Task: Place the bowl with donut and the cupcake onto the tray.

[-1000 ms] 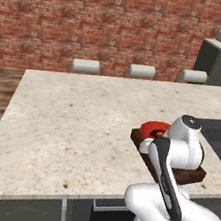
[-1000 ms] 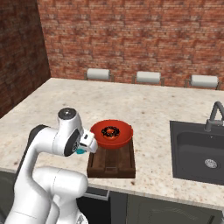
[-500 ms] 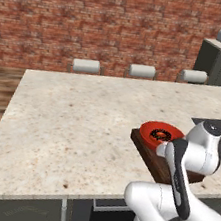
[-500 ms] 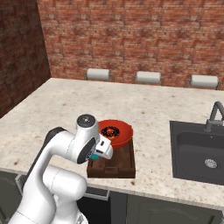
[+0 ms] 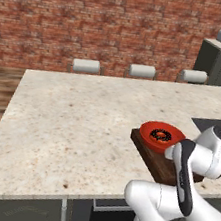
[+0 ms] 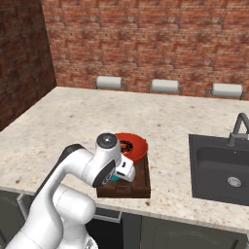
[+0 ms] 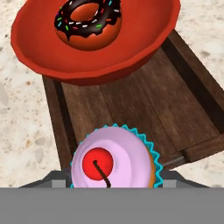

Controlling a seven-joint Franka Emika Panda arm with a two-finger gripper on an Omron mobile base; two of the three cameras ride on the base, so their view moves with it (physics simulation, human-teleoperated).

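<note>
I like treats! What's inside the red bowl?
A chocolate donut with sprinkles sits inside the red bowl. The bowl's bottom beneath the donut is covered, so I cannot see it.

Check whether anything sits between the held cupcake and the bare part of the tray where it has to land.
Nothing visible does. In the hand view the cupcake sits between the gripper's fingertips over the tray's near end. The wood there is bare; the bowl with the donut takes up the far end.
</note>
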